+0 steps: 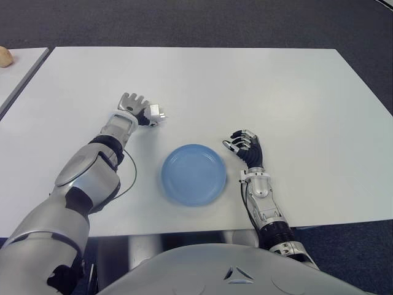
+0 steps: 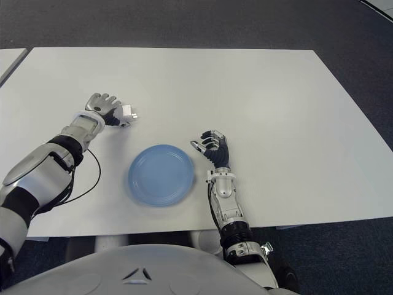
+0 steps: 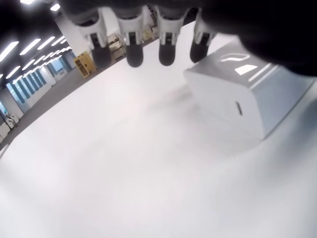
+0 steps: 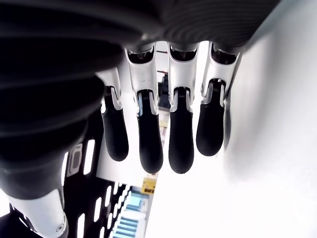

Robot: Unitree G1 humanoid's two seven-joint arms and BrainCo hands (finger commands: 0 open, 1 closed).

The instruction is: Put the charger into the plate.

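Observation:
The white cube charger [image 1: 157, 113] lies on the white table [image 1: 276, 92], up and to the left of the blue plate [image 1: 174, 184]. My left hand [image 1: 136, 106] sits right beside the charger on its left. In the left wrist view the charger [image 3: 247, 96] stands on the table next to the palm, and the fingers [image 3: 133, 44] reach out straight past it without wrapping it. The plate holds nothing. My right hand [image 1: 244, 145] shows just right of the plate, its fingers [image 4: 148, 144] loosely bent and holding nothing.
A second table adjoins at the far left with a tan object [image 1: 5, 56] on it. A thin black cable [image 1: 130, 178] loops off my left forearm near the table's front edge. Dark carpet surrounds the table.

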